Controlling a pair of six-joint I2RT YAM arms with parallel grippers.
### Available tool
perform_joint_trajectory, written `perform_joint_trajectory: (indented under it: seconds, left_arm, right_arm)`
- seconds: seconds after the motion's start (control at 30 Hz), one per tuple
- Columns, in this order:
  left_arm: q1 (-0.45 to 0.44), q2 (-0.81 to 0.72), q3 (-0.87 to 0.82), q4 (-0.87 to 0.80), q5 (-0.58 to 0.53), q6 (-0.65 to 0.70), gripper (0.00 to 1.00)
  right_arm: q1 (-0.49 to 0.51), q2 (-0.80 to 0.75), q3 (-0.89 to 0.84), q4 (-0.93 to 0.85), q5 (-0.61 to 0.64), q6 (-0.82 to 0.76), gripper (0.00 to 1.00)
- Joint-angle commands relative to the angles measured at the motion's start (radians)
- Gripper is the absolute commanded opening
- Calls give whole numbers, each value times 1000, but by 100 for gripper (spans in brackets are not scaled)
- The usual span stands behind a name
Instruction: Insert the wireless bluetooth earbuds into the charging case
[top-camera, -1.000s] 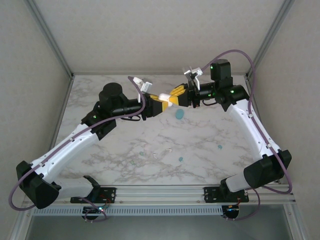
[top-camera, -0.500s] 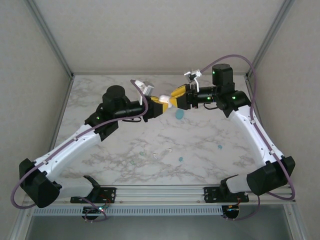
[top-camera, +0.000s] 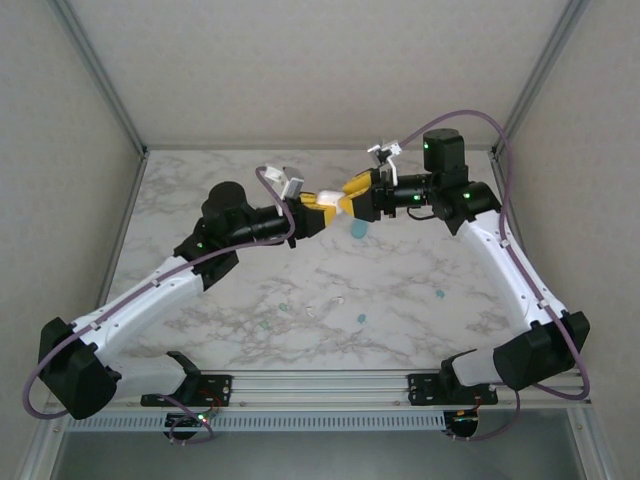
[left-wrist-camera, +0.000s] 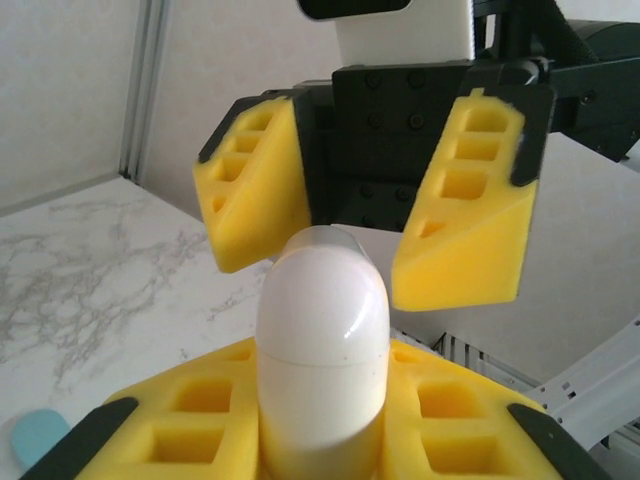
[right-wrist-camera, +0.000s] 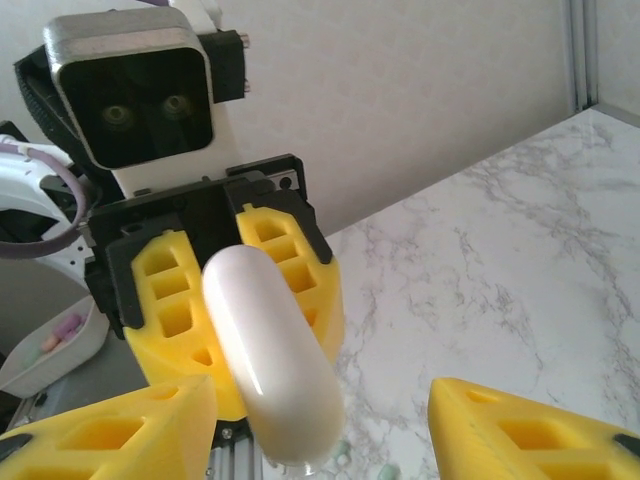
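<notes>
My left gripper (top-camera: 330, 206) is shut on a white pill-shaped charging case (top-camera: 340, 203) and holds it in the air above the back of the table. The left wrist view has the case (left-wrist-camera: 322, 340) upright between my yellow pads (left-wrist-camera: 170, 420). The right gripper (top-camera: 354, 190) faces it, open, with its jaws (left-wrist-camera: 345, 275) on either side of the case's tip and not touching it. From the right wrist, the case (right-wrist-camera: 270, 360) sticks out toward my spread fingers (right-wrist-camera: 120, 430). Tiny earbuds (top-camera: 361, 319) (top-camera: 439, 294) (top-camera: 284, 306) lie on the marble below.
A blue-teal case (top-camera: 359, 229) lies on the table under the grippers, and its edge (left-wrist-camera: 35, 440) is in the left wrist view. More small buds (top-camera: 265, 325) (top-camera: 325, 303) lie near the front middle. A white dish (right-wrist-camera: 50, 350) with small coloured pieces sits off to the left.
The right gripper has opened and let go of the white case. The left gripper still holds it, and the left arm has barely moved.
</notes>
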Motion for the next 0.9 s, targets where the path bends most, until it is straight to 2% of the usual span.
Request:
perform_joint_trajectory:
  seconds: [0.0,0.5,0.57,0.73,0.87]
  left_arm:
    - [-15,-26,-17,79,3,32,16]
    - [-51,-55,-90,125,7,135,13]
    - [-52,-61,-107,141,-29,134,14]
    - [-52,-93,-161,178,-201,170,15]
    - [-52,-112,-190,174,-327,261,13]
  right_arm:
    - [9,22,13,-11,14,-15,59]
    - [9,31,41,112,151,162,58]
    - [9,31,48,118,148,176,59]
    - [9,0,49,141,123,284,62]
    - [9,-62,33,101,230,376,66]
